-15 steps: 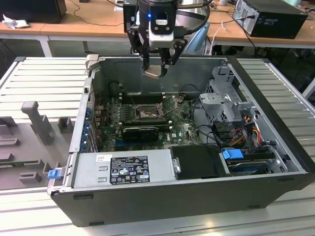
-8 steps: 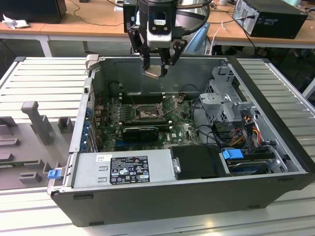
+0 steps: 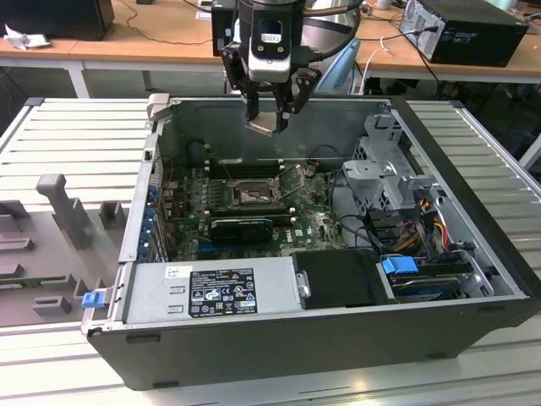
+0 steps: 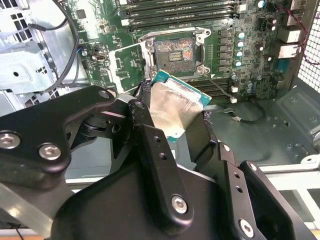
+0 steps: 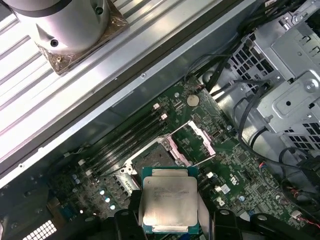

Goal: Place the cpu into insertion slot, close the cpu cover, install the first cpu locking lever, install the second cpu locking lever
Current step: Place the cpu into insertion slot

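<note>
My gripper (image 3: 269,117) hangs above the open computer case, shut on the cpu (image 3: 264,124), a small square chip with a silver-grey top. In both wrist views the cpu (image 4: 175,107) (image 5: 167,202) sits clamped between two black fingers (image 4: 150,135) (image 5: 125,220). The insertion slot (image 3: 251,194) (image 4: 174,51) (image 5: 152,160) lies bare in the middle of the green motherboard (image 3: 313,222), well below the chip. The cpu cover (image 4: 127,65) (image 5: 195,142) is swung open and stands beside the slot. A thin wire lever (image 4: 220,87) sticks out from the slot's edge.
A grey power supply (image 3: 211,292) fills the case front. A metal drive cage (image 3: 397,169) with cables stands at the exterior view's right. A black card (image 3: 241,227) and memory slots (image 4: 180,12) flank the socket. Grey fixtures (image 3: 63,207) lie on the ribbed table.
</note>
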### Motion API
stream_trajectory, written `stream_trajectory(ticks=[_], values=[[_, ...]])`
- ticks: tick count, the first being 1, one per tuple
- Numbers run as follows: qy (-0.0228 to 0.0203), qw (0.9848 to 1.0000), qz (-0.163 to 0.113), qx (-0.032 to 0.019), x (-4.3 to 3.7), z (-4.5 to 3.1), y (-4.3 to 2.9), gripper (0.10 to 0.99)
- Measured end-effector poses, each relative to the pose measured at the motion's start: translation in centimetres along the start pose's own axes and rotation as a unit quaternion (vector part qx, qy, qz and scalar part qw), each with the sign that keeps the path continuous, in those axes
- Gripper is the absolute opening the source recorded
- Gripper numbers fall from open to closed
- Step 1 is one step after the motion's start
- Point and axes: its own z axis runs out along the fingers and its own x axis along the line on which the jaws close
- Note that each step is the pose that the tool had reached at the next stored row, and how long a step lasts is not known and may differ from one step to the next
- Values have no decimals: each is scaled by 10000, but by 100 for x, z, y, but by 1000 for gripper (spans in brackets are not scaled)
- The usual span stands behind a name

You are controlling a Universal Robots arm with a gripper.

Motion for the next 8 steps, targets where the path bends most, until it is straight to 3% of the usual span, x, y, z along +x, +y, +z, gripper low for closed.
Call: stream_trajectory(ticks=[8], values=[[-26, 9996, 288, -5, 0, 1, 0, 525]])
